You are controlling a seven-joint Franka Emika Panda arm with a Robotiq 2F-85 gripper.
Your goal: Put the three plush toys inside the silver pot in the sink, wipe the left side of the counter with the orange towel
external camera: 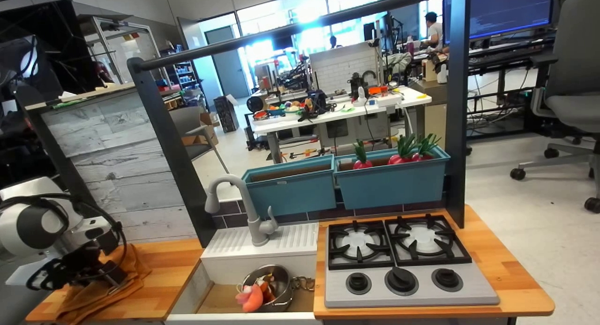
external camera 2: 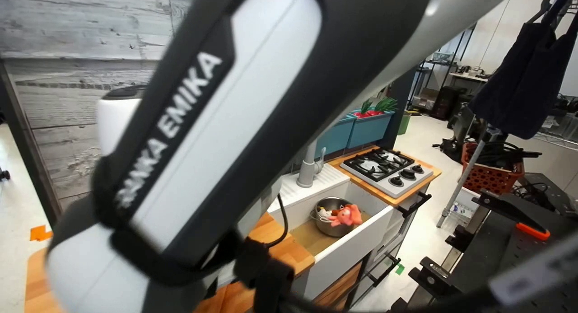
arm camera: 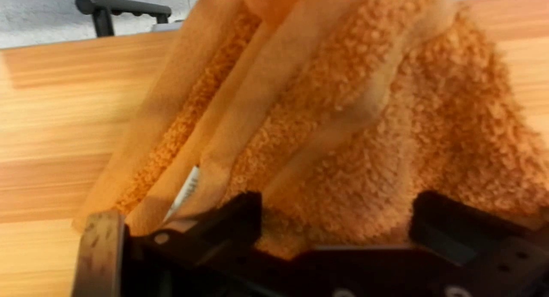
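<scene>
The orange towel [arm camera: 334,117] lies crumpled on the left part of the wooden counter [external camera: 171,268]. Over it, my gripper [arm camera: 336,215] is low and wide open, cloth showing between the black fingertips; whether they touch it I cannot tell. In an exterior view the gripper [external camera: 115,278] is at the towel's top. The silver pot [external camera 2: 336,231] rests in the white sink [external camera: 234,317]. A pinkish plush toy [external camera 2: 347,215] hangs over its rim; inside, a whitish plush toy [external camera 2: 324,213] and a reddish plush toy [external camera: 268,294] are partly hidden.
A grey faucet [external camera: 258,226] rises behind the sink, and a chain [external camera: 303,283] lies by the pot. The stovetop [external camera: 408,285] is to the right. Teal planters [external camera: 290,191] and a dark frame post [external camera: 173,151] stand along the back.
</scene>
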